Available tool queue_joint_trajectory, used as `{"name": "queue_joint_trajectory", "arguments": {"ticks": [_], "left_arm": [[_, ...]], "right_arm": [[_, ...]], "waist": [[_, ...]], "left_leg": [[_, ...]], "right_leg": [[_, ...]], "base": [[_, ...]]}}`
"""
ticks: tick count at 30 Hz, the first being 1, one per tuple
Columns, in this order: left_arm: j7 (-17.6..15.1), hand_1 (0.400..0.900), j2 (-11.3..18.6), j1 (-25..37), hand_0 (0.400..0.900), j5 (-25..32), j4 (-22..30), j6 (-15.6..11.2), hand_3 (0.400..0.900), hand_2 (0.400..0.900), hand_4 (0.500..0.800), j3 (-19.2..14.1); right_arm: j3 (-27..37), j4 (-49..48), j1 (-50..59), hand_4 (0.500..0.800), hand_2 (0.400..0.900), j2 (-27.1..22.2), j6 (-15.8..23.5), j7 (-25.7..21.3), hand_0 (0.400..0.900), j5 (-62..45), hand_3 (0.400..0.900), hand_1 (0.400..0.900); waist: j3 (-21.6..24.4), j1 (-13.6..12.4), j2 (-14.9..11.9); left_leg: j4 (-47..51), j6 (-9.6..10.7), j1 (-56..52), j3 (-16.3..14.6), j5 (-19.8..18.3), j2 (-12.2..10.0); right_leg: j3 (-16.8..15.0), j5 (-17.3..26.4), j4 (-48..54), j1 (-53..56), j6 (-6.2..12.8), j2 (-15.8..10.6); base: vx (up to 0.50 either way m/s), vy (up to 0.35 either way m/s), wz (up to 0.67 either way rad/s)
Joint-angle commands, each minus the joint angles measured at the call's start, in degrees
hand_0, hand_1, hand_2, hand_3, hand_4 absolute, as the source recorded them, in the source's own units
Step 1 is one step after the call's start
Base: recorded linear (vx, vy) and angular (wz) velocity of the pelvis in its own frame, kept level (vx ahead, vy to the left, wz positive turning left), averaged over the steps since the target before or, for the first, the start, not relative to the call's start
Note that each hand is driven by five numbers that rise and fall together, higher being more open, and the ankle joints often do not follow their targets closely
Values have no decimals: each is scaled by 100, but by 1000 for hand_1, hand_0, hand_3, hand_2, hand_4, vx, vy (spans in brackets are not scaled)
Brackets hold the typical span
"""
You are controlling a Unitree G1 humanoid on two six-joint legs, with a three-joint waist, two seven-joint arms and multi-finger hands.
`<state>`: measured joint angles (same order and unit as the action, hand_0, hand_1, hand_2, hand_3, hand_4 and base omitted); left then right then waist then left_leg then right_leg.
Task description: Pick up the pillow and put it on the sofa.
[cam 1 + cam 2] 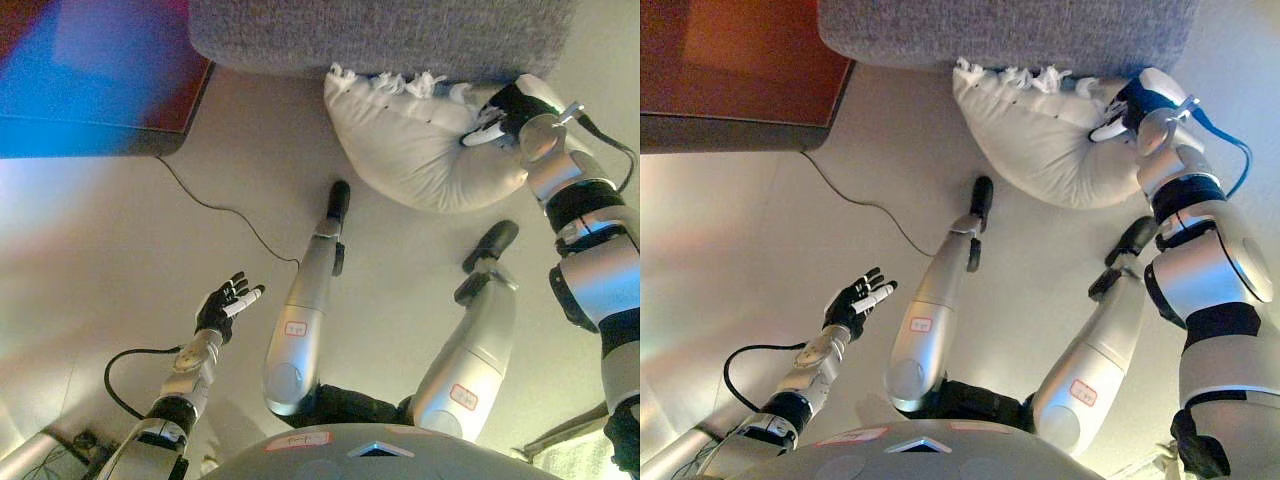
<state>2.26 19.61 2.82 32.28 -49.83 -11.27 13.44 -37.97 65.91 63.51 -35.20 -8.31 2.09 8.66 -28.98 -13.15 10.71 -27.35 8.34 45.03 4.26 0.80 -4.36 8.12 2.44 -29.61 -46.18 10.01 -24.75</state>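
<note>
The white pillow (pixel 420 150) lay on the floor (pixel 130 260) against the grey sofa (pixel 380 35), not yet lifted, with the right hand (pixel 500 115) curled into its upper edge, while the left hand (pixel 225 305) hung well apart, fingers spread and empty.

A white pillow (pixel 1045 140) with a fringed edge lies on a pale floor (pixel 760 230), its upper edge against the base of a grey sofa (pixel 1005 30) that runs across the top. The robot's right hand (pixel 1130 108) reaches in from the right, its fingers curled into the pillow's right end, gripping the fabric. The left hand (pixel 853 300) hovers low on the left, well apart from the pillow, with its fingers spread and holding nothing. A reddish-brown piece of furniture (pixel 740 70) fills the upper left corner, beside the sofa.
</note>
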Motion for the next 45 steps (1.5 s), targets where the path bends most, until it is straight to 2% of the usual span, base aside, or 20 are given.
{"name": "queue_joint_trajectory", "arguments": {"ticks": [1, 4, 7, 12, 15, 19, 22, 25, 30, 34, 37, 40, 45], "left_arm": [[-293, 900, 426, -231, 900, -199, -278, -29, 900, 900, 800, -181], [-304, 900, 527, -190, 900, -345, -368, 165, 900, 900, 800, -231], [-341, 900, 612, -157, 900, -566, -418, 358, 900, 900, 800, -299], [-409, 900, 703, -196, 900, -886, -554, 695, 900, 900, 800, -439], [-438, 900, 686, -286, 900, -1110, -729, 738, 900, 900, 800, -531], [-484, 900, 632, -465, 900, -1419, -908, 844, 900, 900, 800, -757], [-462, 900, 585, -578, 900, -1653, -1109, 922, 900, 900, 800, -931], [-451, 900, 563, -598, 900, -1751, -1246, 963, 900, 900, 800, -1024], [-478, 900, 478, -592, 900, -1816, -1488, 997, 900, 900, 800, -1109], [-506, 900, 421, -590, 900, -1884, -1699, 997, 900, 900, 800, -1130], [-541, 900, 403, -613, 900, -1845, -1814, 997, 900, 900, 800, -1110], [-555, 900, 410, -671, 900, -1867, -1923, 990, 900, 900, 800, -1126], [-572, 900, 457, -817, 900, -1952, -2036, 943, 900, 900, 800, -1134]], "right_arm": [[122, -1037, 416, 500, 400, -227, 588, 158, 400, -83, 400, 400], [169, -1286, 29, 500, 400, -171, 711, 489, 400, -140, 400, 400], [180, -1825, -304, 500, 400, -205, 638, 908, 400, -322, 400, 400], [297, -2708, -861, 500, 400, -379, 653, 1533, 400, -552, 400, 400], [377, -3272, -1126, 500, 400, -563, 665, 1805, 400, -736, 400, 400], [618, -3954, -1425, 500, 400, -775, 616, 2432, 400, -992, 400, 400], [806, -4342, -1583, 500, 400, -869, 596, 2926, 400, -1276, 400, 400], [871, -4656, -1533, 500, 400, -1025, 589, 3209, 400, -1594, 400, 400], [850, -4732, -944, 500, 400, -1170, 734, 3493, 400, -2067, 400, 400], [706, -4628, -311, 500, 400, -1176, 696, 3487, 400, -2252, 400, 400], [559, -4429, 178, 500, 400, -1060, 491, 3444, 400, -2368, 400, 400], [428, -4013, 594, 500, 400, -893, 251, 3313, 400, -2449, 400, 400], [134, -3133, 1033, 500, 400, -748, 189, 3118, 400, -2608, 400, 400]], "waist": [[-76, -84, -5], [151, -98, -251], [361, -67, -485], [781, 38, -785], [1024, 105, -971], [1374, 159, -1133], [1674, 169, -1229], [1895, 174, -1294], [2260, 135, -1406], [2459, 45, -1478], [2548, -50, -1505], [2614, -235, -1548], [2645, -539, -1602]], "left_leg": [[460, -52, -824, -23, 141, -426], [630, -46, -1280, -114, 103, -552], [787, -29, -1753, -233, 75, -700], [1077, 35, -2612, -378, 84, -928], [1305, 71, -3070, -454, 113, -1024], [1579, 86, -3660, -557, 123, -1069], [1799, 99, -4061, -624, 133, -1076], [2039, 104, -4338, -662, 177, -1086], [2474, 143, -4669, -634, 304, -1049], [2638, 172, -4788, -545, 341, -1010], [2674, 180, -4819, -471, 345, -993], [2791, 190, -4824, -374, 399, -981], [3056, 205, -4777, -217, 549, -938]], "right_leg": [[111, 39, 309, 671, 229, -265], [372, 41, 492, 1178, 275, -292], [576, 35, 655, 1693, 314, -271], [909, 51, 1073, 2690, 281, -87], [1064, 90, 1444, 3273, 261, 80], [1169, 79, 1782, 3921, 262, 253], [1267, 57, 1995, 4385, 273, 331], [1331, 86, 2168, 4678, 280, 360], [1427, 170, 2517, 5061, 279, 445], [1551, 153, 2643, 5272, 287, 494], [1621, 81, 2647, 5381, 284, 520], [1771, 54, 2720, 5539, 283, 556], [2044, 69, 2860, 5721, 272, 611]], "base": [[68, -105, -9], [95, -128, -4], [120, -131, 0], [178, -107, -2], [179, -91, -3], [175, -18, -5], [194, 7, -2], [115, 8, 2], [106, -5, 4], [143, -14, 7], [155, 16, 13], [150, 13, 24], [121, -2, 28]]}}
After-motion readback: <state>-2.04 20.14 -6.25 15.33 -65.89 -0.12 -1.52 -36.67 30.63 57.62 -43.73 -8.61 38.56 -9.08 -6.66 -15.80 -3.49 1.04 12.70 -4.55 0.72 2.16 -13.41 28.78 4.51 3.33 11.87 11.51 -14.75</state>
